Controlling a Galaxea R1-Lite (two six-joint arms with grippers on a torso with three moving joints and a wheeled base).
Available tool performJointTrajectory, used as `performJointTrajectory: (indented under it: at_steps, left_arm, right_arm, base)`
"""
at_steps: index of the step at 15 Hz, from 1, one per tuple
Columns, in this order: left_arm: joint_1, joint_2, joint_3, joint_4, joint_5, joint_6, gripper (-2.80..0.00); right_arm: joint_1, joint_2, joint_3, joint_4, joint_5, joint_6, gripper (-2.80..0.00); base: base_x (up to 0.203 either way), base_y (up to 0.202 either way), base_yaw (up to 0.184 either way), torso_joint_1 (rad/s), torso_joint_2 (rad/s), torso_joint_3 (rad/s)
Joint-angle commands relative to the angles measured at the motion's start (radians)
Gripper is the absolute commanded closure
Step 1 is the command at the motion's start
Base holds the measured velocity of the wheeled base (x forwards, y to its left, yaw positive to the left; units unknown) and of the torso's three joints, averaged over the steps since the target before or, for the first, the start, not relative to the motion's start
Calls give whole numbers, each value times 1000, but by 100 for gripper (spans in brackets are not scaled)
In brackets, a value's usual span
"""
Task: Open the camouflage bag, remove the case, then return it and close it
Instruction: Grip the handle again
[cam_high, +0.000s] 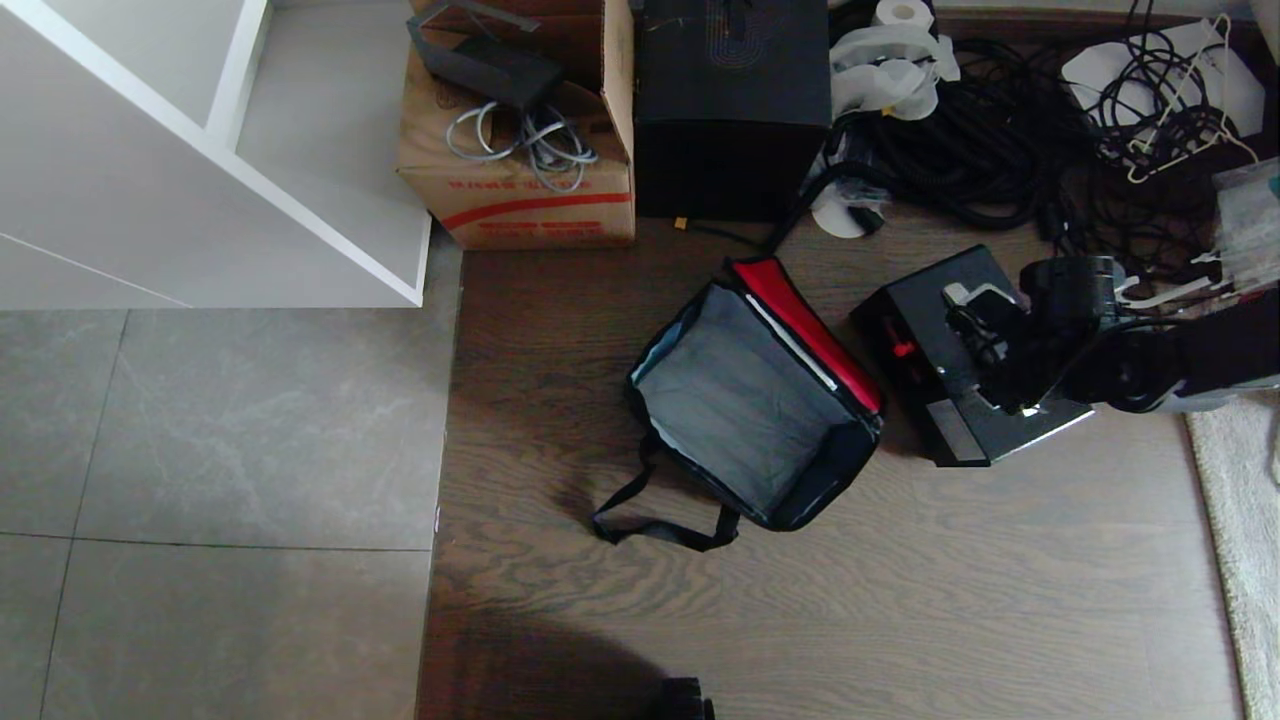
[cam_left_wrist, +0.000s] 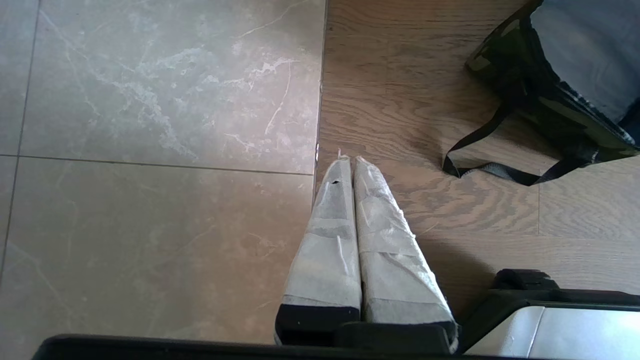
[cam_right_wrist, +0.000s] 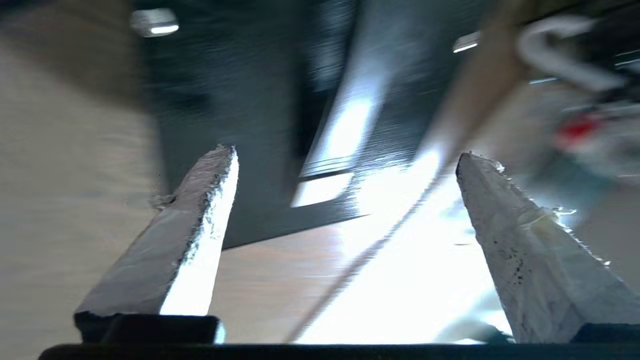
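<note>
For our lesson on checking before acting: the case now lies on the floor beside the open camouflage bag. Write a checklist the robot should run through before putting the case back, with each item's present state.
1. Camouflage bag open, red lid folded back: ok.
2. Bag's grey inside free of other things: ok, as far as the head view shows.
3. Case out of the bag, flat on the wood floor to its right: ok.
4. Right gripper open, fingers spread above the case: ok.
5. Right gripper lined up with the case's handle: cannot tell, the arm hides it.
6. Left gripper shut, hanging over the floor clear of the bag: ok.
</note>
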Motion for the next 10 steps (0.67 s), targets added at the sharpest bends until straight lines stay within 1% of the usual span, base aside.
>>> performJointTrajectory:
  at_steps: [1,3,6,10]
  left_arm:
    - [0,2,0,0,0,-1,0]
    - [0,2,0,0,0,-1,0]
    - [0,2,0,0,0,-1,0]
    - [0,0,0,0,0,-1,0]
  right_arm:
    - [1,48,-22,-51,-52,-35,-280]
    - [4,101,-91,-117,-168,-47,-280]
    - [14,155,-122,-177,-241,-49,-280]
    - [33,182,-155,-181,-266,-28,-280]
  base:
    - [0,0,0,0,0,0]
    - [0,0,0,0,0,0]
    - [0,0,0,0,0,0]
    - [0,0,0,0,0,0]
